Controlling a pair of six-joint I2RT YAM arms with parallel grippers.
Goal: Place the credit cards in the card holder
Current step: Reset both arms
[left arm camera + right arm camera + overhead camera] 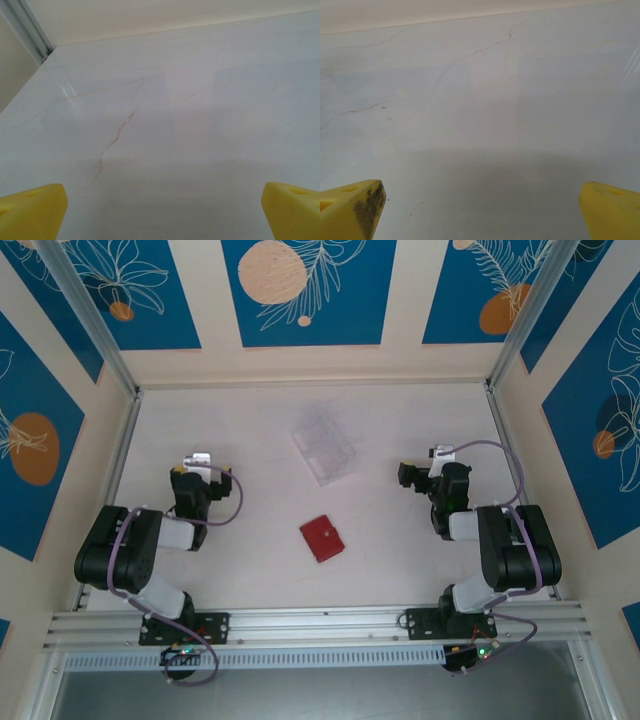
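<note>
The red card holder lies closed on the near side of the clear rack, almost square, its edges running diagonally; which edge bears the tab cannot be told. The left gripper and right gripper flank the rack, both spread wide over bare table, their yellow fingers cut off by the frame. The rack's contents are hard to make out.
</note>
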